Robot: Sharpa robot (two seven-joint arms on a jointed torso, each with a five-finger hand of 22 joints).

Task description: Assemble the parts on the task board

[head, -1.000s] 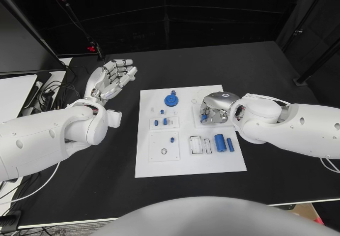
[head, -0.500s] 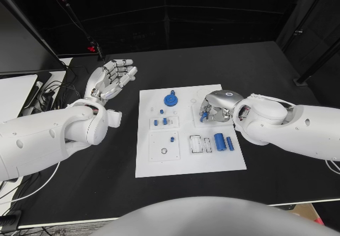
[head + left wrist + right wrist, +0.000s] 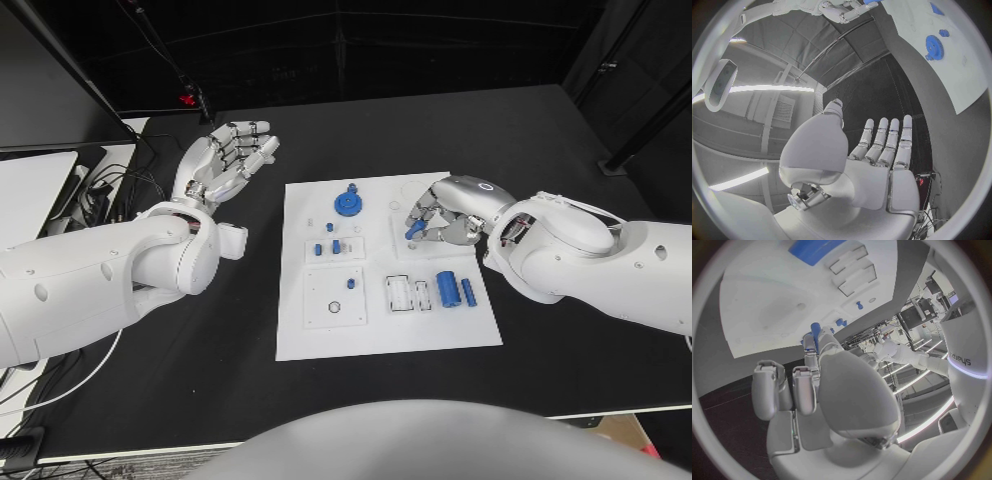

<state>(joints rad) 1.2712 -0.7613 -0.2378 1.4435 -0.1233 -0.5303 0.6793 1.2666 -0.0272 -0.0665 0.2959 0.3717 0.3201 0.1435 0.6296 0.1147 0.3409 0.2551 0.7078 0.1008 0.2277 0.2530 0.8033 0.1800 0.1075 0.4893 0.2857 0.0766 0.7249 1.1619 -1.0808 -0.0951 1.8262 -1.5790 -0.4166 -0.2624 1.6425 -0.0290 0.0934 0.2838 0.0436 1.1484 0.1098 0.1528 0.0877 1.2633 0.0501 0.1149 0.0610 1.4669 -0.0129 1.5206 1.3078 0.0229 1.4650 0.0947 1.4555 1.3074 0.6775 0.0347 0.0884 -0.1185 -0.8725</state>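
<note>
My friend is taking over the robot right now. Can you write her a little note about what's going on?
Right hand: over the task board's far right part, pinching a small blue part.
Left hand: open, off the board, holding nothing.
On the board: blue gear, small blue pegs, blue cylinder.
Done: one part picked up.
Left: place it, then assemble the others.

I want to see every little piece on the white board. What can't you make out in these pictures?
- Head view: the right hand covers part of the task board, hiding what lies beneath.
- Head view: the small blue piece at its fingers is mostly hidden, so its shape is unclear.
- Head view: the parts in the small recess are too small to tell apart.
- Right wrist view: the fingers block a bit of the board's edge.
</note>
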